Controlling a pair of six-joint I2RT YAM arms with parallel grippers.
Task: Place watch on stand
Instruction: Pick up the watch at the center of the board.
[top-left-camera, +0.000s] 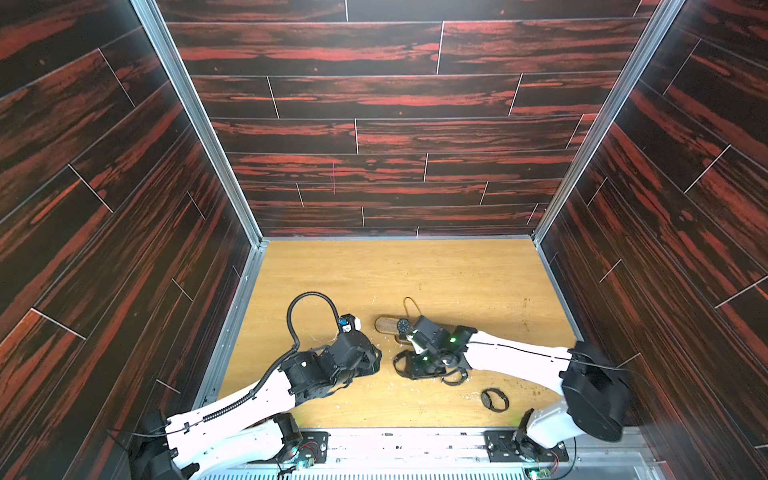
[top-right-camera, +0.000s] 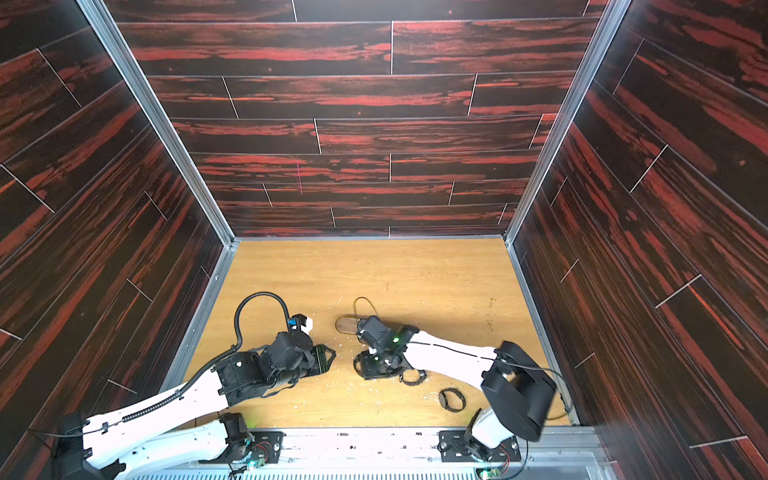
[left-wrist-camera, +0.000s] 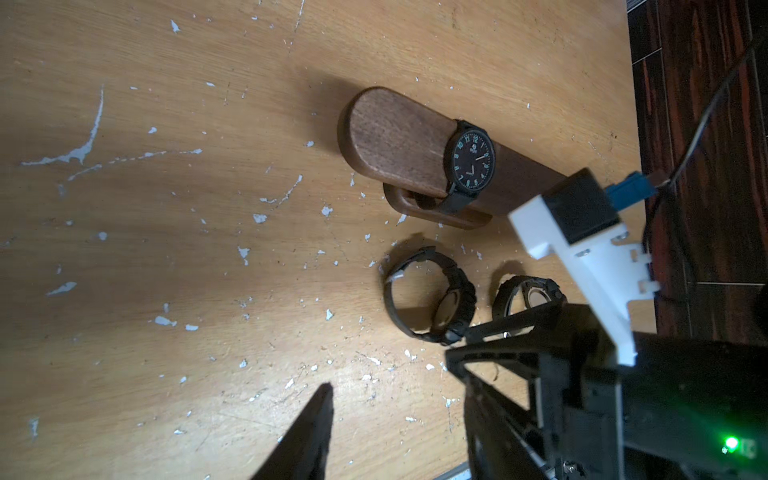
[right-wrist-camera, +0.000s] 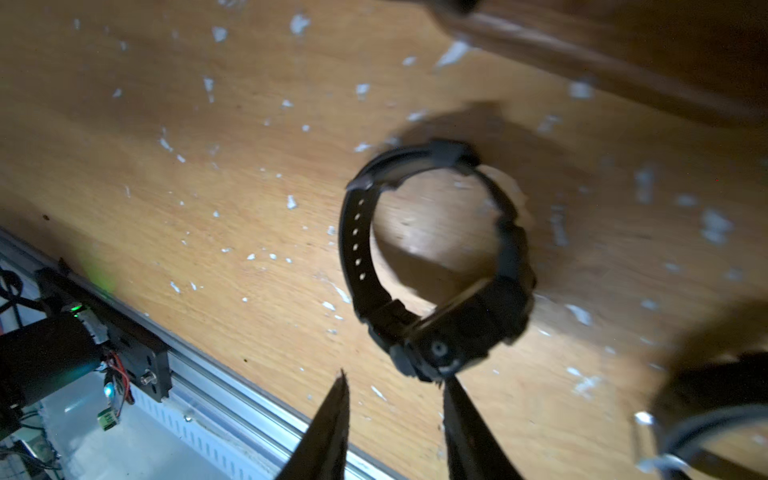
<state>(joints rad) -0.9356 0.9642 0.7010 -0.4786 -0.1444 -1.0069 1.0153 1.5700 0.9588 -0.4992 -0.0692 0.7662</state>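
**One watch on the stand, both grippers empty**

At the bottom edge of the right wrist view, the right gripper (right-wrist-camera: 397, 382) shows two dark fingertips (right-wrist-camera: 332, 424) standing apart with only table (right-wrist-camera: 187, 187) between them. One tip is at, or just short of, the case of a chunky black watch (right-wrist-camera: 436, 257) lying mid-frame. The left gripper (top-left-camera: 375, 360) shows one clear fingertip (left-wrist-camera: 311, 428), well off centre beside bare table, so I judge it parted and empty.

Further out, upper centre of the left wrist view, the analog watch (left-wrist-camera: 469, 160) sits strapped round the stand (left-wrist-camera: 395, 137). That placement looks done. Another loose watch (top-left-camera: 494, 400) lies lower right in a top view. The bar has room, if more are meant.
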